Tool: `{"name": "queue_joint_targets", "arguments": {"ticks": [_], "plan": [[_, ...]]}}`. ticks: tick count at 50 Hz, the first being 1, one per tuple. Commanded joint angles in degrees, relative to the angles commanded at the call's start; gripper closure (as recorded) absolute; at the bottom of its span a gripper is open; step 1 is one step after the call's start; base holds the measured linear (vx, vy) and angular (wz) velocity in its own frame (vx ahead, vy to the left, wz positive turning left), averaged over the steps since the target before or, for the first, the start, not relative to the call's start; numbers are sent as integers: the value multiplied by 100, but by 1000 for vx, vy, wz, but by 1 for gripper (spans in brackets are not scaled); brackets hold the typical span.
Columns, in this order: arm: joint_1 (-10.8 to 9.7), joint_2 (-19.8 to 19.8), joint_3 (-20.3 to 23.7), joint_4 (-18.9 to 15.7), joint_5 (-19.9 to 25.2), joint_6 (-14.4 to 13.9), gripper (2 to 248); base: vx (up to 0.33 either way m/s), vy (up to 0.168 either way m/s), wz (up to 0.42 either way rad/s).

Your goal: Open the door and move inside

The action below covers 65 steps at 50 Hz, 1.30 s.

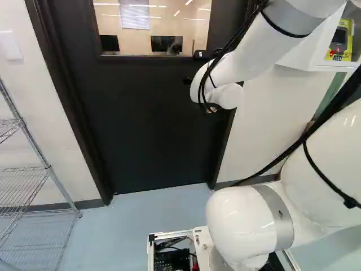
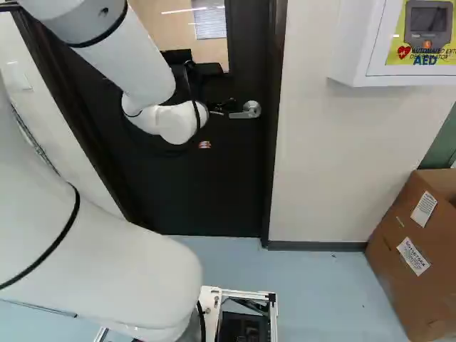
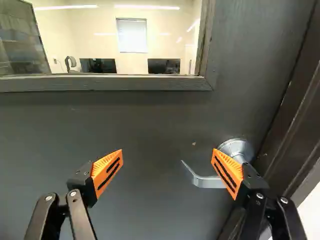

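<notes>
Door (image 1: 152, 127), dark and windowed, stands shut on the far side, beyond pale blue floor (image 1: 124, 231). Its lever handle (image 2: 247, 112) sits at right; the tool (image 2: 215, 127) is spread wide nearby, gripping nothing. Wire shelving (image 1: 49, 167) stands left; right, a cardboard box (image 2: 388, 278) and wall cabinet (image 2: 349, 60).

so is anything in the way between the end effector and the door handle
Nothing visible stands between the open end effector and the handle; only its own orange pad nearer the door frame covers part of it in the wrist view.
</notes>
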Motion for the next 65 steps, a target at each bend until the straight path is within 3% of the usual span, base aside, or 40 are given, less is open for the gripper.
{"name": "queue_joint_targets", "arguments": {"ticks": [17, 32, 65], "plan": [[-5, -561, -319, 0, -20, 0, 3, 0, 0, 0], [-150, -953, -501, 0, -20, 0, 3, 0, 0, 0], [-191, -1364, -475, 0, -20, 0, 3, 0, 0, 0]]}}
